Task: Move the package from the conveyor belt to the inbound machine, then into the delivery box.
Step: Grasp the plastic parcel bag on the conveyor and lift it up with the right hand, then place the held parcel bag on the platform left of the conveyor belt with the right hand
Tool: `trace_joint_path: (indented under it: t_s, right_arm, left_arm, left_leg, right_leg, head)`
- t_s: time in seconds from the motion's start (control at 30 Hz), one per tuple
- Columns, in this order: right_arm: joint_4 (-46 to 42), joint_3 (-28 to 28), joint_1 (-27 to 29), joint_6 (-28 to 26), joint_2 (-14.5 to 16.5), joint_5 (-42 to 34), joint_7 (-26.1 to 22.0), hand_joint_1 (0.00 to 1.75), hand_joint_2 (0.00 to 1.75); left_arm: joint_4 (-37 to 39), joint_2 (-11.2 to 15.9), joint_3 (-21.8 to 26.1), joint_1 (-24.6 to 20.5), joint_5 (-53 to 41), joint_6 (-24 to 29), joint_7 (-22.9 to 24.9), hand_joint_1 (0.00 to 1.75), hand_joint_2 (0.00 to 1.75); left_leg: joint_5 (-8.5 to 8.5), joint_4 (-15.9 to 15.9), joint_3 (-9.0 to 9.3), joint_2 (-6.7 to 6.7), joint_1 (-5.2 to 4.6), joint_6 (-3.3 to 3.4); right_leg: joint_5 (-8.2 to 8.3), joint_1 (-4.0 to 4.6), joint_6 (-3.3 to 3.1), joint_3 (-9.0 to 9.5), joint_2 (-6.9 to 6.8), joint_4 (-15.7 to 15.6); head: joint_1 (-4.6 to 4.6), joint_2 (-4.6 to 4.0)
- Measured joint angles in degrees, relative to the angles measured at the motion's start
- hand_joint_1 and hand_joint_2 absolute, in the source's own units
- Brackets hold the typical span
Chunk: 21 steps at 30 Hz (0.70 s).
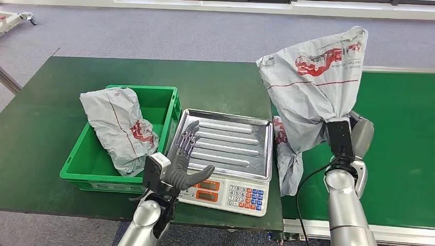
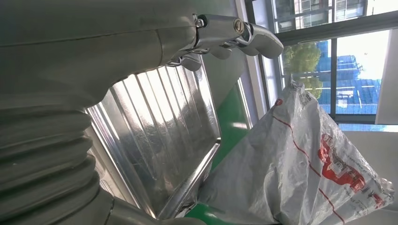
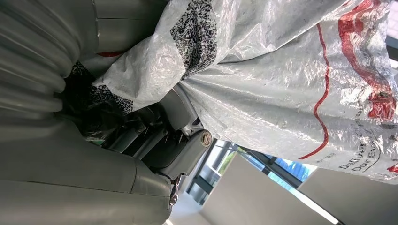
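Observation:
A grey plastic package [image 1: 313, 87] with red print is lifted above the green conveyor belt [image 1: 400, 128], just right of the scale. My right hand [image 1: 354, 136] grips it at its bunched near end, and another package lies beside the scale's edge. The right wrist view shows the package [image 3: 281, 79] pressed against my right hand [image 3: 155, 140]. The inbound machine is a scale with a steel tray [image 1: 225, 143] and nothing lies on it. My left hand [image 1: 184, 159] is open, fingers spread, at the tray's left edge. In the left wrist view are the tray [image 2: 159, 140] and the package [image 2: 300, 164].
A green delivery box [image 1: 164, 97] stands left of the scale with another grey package [image 1: 120, 128] leaning in it. The scale's keypad [image 1: 246, 197] faces me at the table's front edge. Dark green tabletop [image 1: 41, 118] lies left of the box.

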Motion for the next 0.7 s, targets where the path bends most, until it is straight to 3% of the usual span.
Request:
trace_joint_path:
  t_s: [0.2,0.37,0.5,0.7]
  right_arm:
    - [-1.2,1.1,0.5,1.5,0.2,-1.6,-0.1,1.75,1.75]
    - [-4.8,4.8,3.4,6.7,1.5,-4.8,-1.0,1.75,1.75]
    - [-7.1,11.7,6.0,11.4,3.4,-5.7,-1.0,1.75,1.75]
    - [-6.8,26.7,7.4,16.4,7.5,-8.2,0.3,1.75,1.75]
  left_arm:
    - [0.0,0.0,0.1,0.0,-0.1,0.2,-0.1,0.00,1.75]
    - [-0.2,0.1,0.3,0.1,-0.2,0.2,-0.6,0.00,1.75]
    - [-0.5,0.1,0.8,0.4,-0.5,0.1,-0.9,0.00,1.75]
    - [-1.6,0.1,1.7,0.5,-0.6,0.2,-1.1,0.00,1.75]
  left_leg:
    - [0.00,0.0,0.00,0.00,0.00,0.00]
    - [-0.01,0.0,-0.01,0.01,0.00,-0.01]
    - [0.00,0.0,-0.03,0.05,0.03,-0.02]
    - [0.03,-0.1,-0.03,0.07,0.15,-0.13]
  right_leg:
    - [0.00,0.01,0.00,-0.01,0.00,0.0]
    - [-0.01,0.05,-0.01,-0.02,0.00,0.0]
    - [-0.02,0.10,-0.03,-0.06,0.03,0.0]
    - [-0.05,0.23,-0.10,-0.11,0.06,0.0]
  head:
    - [0.00,0.00]
    - [0.00,0.00]
    - [-0.01,0.00]
    - [-0.02,0.00]
